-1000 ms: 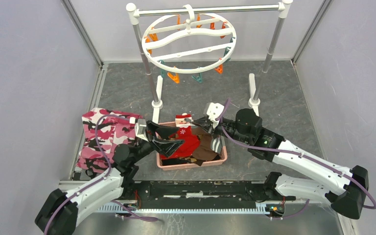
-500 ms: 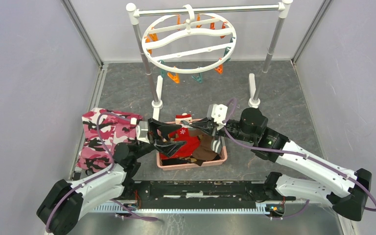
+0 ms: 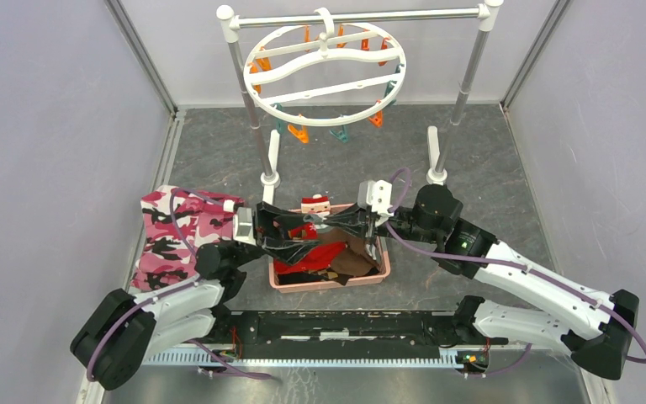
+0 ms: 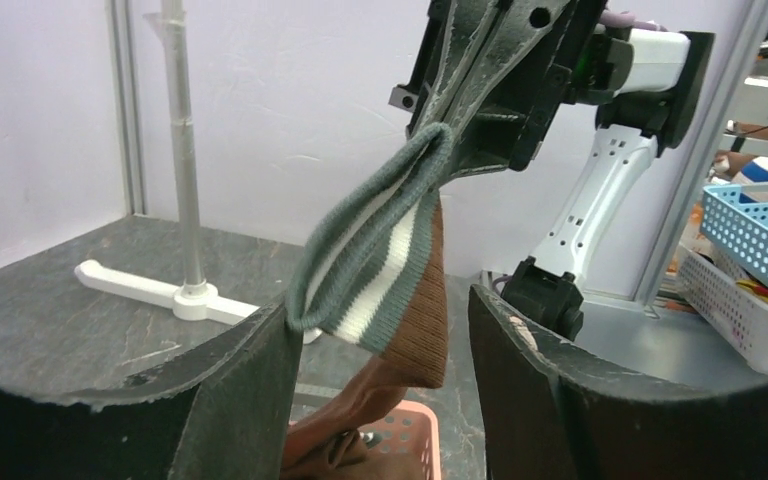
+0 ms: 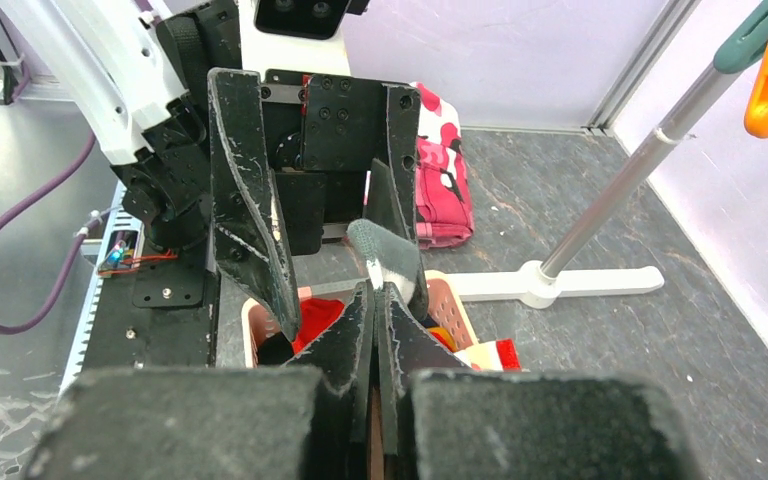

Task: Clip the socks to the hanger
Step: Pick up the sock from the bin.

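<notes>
Your right claw (image 5: 372,292) pinches long dark brown fabric sock (image 4: 415,335) by striped cuff (image 4: 380,250), over pink plastic basket (image 3: 384,271). Your left claw (image 4: 378,305) spread wide around cuff. Sock's toe hidden. Well behind: round white plastic hanger (image 3: 324,74).

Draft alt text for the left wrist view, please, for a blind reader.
The right end effector, shut on the striped cuff of a brown sock, holds it inside the open left end effector. A pink basket lies below; a rack pole stands behind.

Lab test cell: grey panels (image 3: 42,126), aluminium posts (image 3: 141,59).
</notes>
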You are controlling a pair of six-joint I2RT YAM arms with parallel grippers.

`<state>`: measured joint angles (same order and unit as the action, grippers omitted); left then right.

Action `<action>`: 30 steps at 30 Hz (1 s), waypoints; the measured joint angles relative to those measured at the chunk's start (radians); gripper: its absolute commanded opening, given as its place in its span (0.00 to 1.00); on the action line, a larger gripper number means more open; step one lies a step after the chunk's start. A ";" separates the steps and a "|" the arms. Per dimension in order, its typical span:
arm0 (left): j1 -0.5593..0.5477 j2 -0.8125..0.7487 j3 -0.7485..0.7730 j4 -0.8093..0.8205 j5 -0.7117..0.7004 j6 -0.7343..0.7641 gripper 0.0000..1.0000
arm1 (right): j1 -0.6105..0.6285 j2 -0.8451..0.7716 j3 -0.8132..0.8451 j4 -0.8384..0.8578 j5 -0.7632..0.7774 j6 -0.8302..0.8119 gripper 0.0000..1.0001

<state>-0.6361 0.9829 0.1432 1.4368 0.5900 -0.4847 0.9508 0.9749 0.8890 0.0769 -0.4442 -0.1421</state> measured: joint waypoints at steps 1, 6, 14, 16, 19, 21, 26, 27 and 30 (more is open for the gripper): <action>0.000 0.005 0.005 0.011 0.009 -0.009 0.62 | 0.000 0.000 0.000 0.003 -0.004 0.003 0.01; 0.000 0.033 0.032 0.047 0.052 -0.060 0.47 | 0.000 0.002 0.000 0.021 -0.016 0.007 0.01; 0.000 0.020 0.031 0.053 0.051 -0.096 0.02 | 0.000 0.000 0.000 0.011 0.018 -0.001 0.01; 0.000 -0.024 0.025 0.033 0.029 -0.096 0.02 | 0.000 -0.003 0.000 0.003 0.047 -0.009 0.03; 0.000 -0.121 0.022 -0.050 -0.008 -0.090 0.02 | 0.003 -0.007 0.000 -0.016 0.099 -0.022 0.20; 0.000 -0.203 0.027 -0.171 -0.036 -0.075 0.02 | 0.005 -0.008 -0.002 -0.026 0.147 -0.037 0.34; 0.000 -0.331 0.109 -0.535 -0.096 -0.032 0.02 | -0.002 -0.009 -0.023 -0.052 0.223 -0.060 0.67; 0.000 -0.339 0.126 -0.588 -0.103 -0.026 0.02 | -0.002 -0.009 -0.025 -0.056 0.227 -0.062 0.71; 0.000 -0.346 0.179 -0.775 -0.127 -0.005 0.02 | -0.002 -0.009 -0.027 -0.064 0.226 -0.077 0.75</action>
<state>-0.6361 0.6365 0.3222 0.6621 0.4629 -0.4892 0.9485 0.9657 0.8616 0.0132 -0.2180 -0.2195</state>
